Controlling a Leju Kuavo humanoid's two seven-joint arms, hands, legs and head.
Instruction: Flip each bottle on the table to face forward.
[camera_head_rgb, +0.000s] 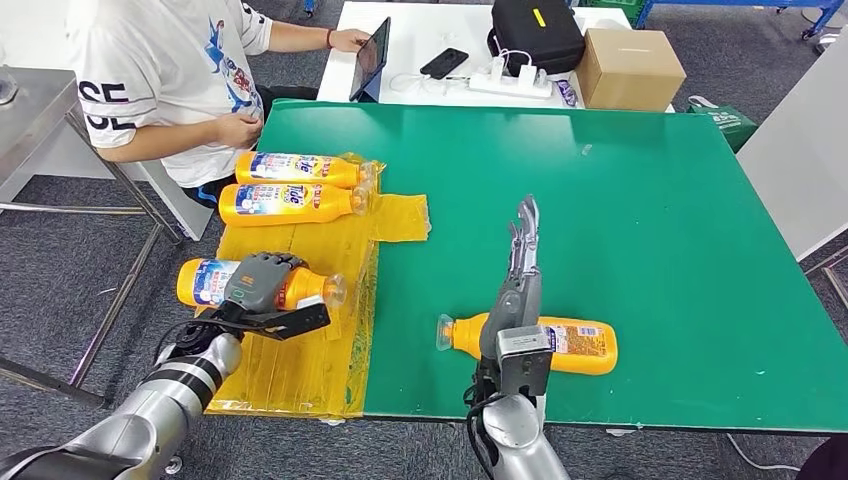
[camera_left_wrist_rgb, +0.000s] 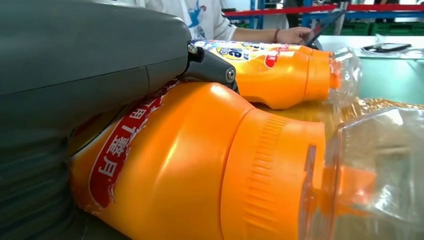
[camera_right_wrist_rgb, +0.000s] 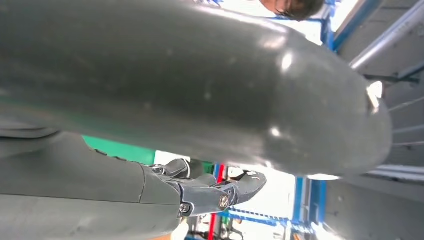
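Observation:
Several orange detergent bottles with clear caps lie on their sides. My left hand (camera_head_rgb: 262, 284) grips one bottle (camera_head_rgb: 306, 288) on the yellow mat (camera_head_rgb: 300, 370); its orange shoulder (camera_left_wrist_rgb: 200, 165) looms close in the left wrist view under the grey hand (camera_left_wrist_rgb: 85, 65). Two more bottles (camera_head_rgb: 298, 169) (camera_head_rgb: 290, 203) lie side by side farther up the mat. A further bottle (camera_head_rgb: 575, 345) lies on the green table (camera_head_rgb: 620, 220) near its front edge. My right hand (camera_head_rgb: 520, 262) is raised above that bottle, fingers straight and holding nothing; the fingers (camera_right_wrist_rgb: 220, 192) show in the right wrist view.
A person in a white shirt (camera_head_rgb: 170, 70) sits at the table's far left corner beside the mat, using a tablet (camera_head_rgb: 370, 58). Behind the green table a white table holds a black bag (camera_head_rgb: 535, 32), a cardboard box (camera_head_rgb: 630, 68) and a power strip (camera_head_rgb: 510, 80).

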